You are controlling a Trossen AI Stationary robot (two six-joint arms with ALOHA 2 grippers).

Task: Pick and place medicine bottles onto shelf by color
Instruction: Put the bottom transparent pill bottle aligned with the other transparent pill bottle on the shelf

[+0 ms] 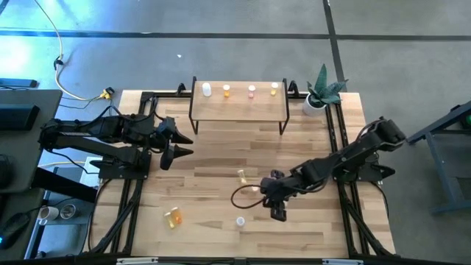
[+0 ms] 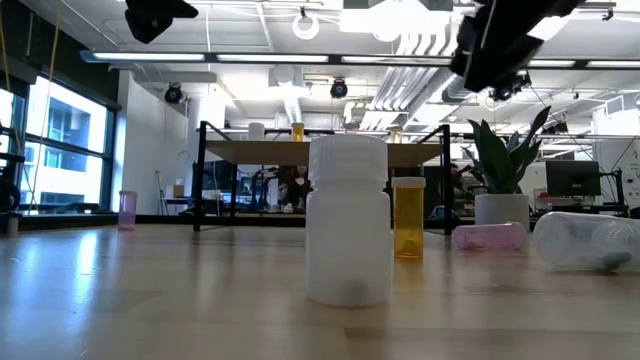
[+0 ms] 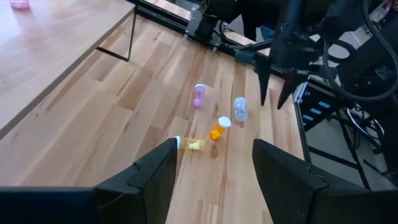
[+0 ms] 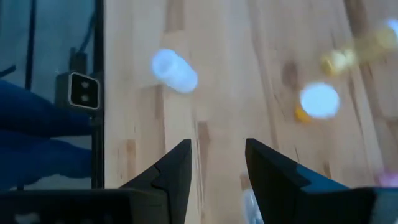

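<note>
Wood-grain tabletop [image 1: 221,158] with loose medicine bottles scattered around the front half, so going left to right: the left end effector [image 1: 176,144] is parked over the left side of the tabletop, near the shelf's left end, fingers spread with nothing between them. In front of it, toward the near edge, an orange bottle [image 1: 174,216] lies on its side. Further right there's a yellow bottle [image 1: 241,175] near the middle, and a white-capped white bottle [image 1: 240,221] standing close to the front edge. The low view has that white one right up front, with an orange bottle upright behind it, a pink one lying down and a clear one on its side at the right.

At the back sits the shelf [image 1: 239,107], with four bottles lined up along its top: white [image 1: 207,90], orange [image 1: 227,90], pink [image 1: 252,90], yellow [image 1: 274,88].

The right end effector [image 1: 278,212] hangs just right of the white bottle, fingers partly apart, gripping nothing as far as I can see. A potted plant [image 1: 321,94] stands at the back right corner.
</note>
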